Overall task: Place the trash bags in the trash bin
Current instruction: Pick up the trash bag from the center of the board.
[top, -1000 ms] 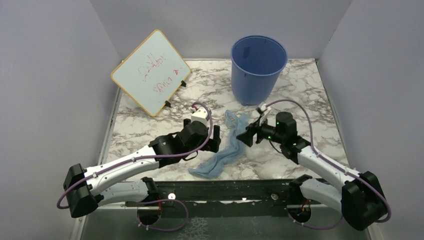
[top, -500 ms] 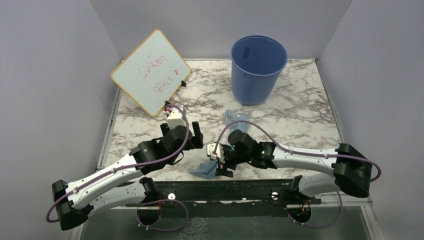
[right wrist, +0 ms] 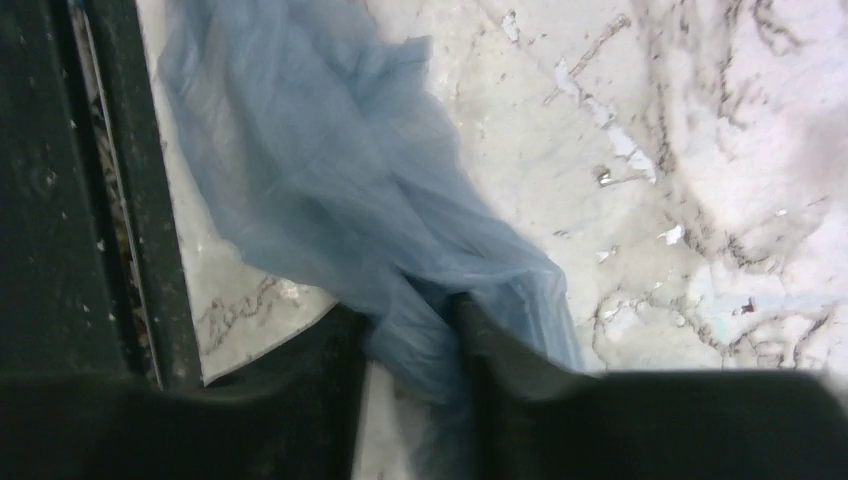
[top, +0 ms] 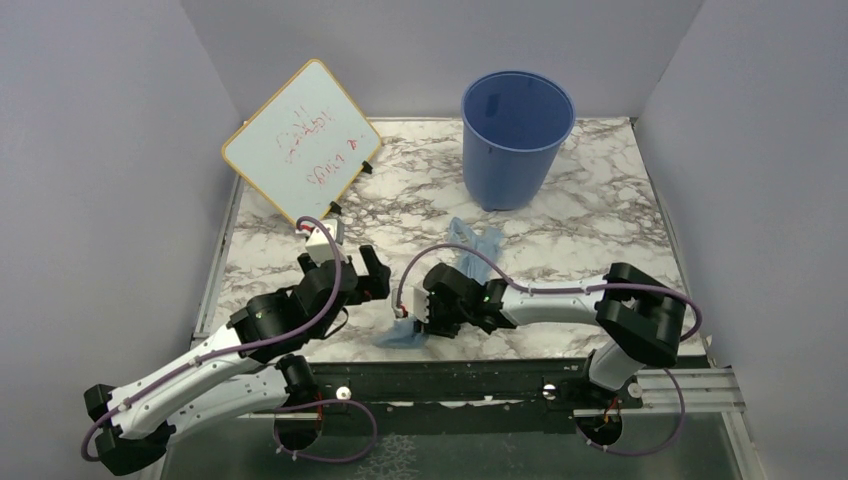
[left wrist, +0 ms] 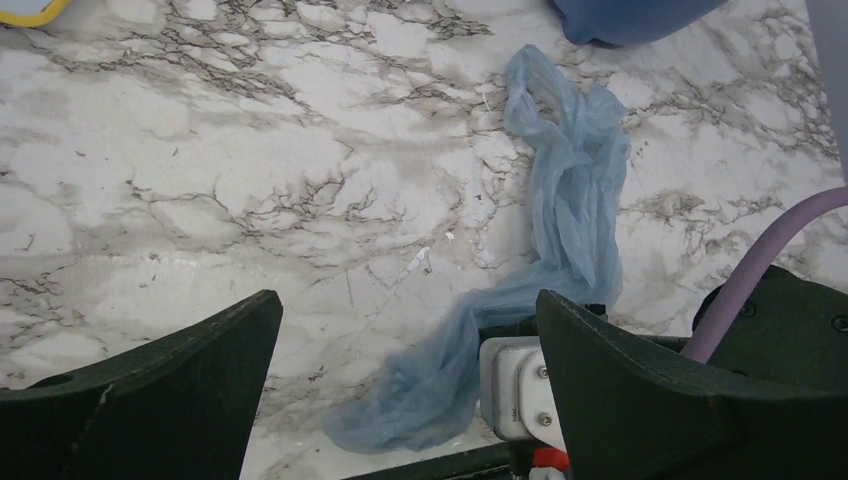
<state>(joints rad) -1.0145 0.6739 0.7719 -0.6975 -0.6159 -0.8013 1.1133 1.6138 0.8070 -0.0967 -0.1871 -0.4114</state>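
The trash bag (top: 470, 240) is a thin light-blue strip lying on the marble from below the trash bin (top: 515, 140) toward the near edge. In the left wrist view the trash bag (left wrist: 575, 190) runs down to a bunched end. My right gripper (top: 425, 318) lies low across that near end. In its own view the trash bag (right wrist: 330, 180) gathers into folds between the two fingers, and the right gripper (right wrist: 410, 325) is still closing on it. My left gripper (top: 368, 272) hovers open to the left, and in the left wrist view the left gripper (left wrist: 410, 330) holds nothing.
A white board (top: 300, 140) with red writing leans at the back left. The black rail (right wrist: 60, 200) at the table's near edge runs just beside the bag's end. Grey walls enclose the table on three sides.
The right arm swung from beside the bag's upper part down to its near end, and its jaws narrowed onto the plastic. The left arm drew back leftward, still open.
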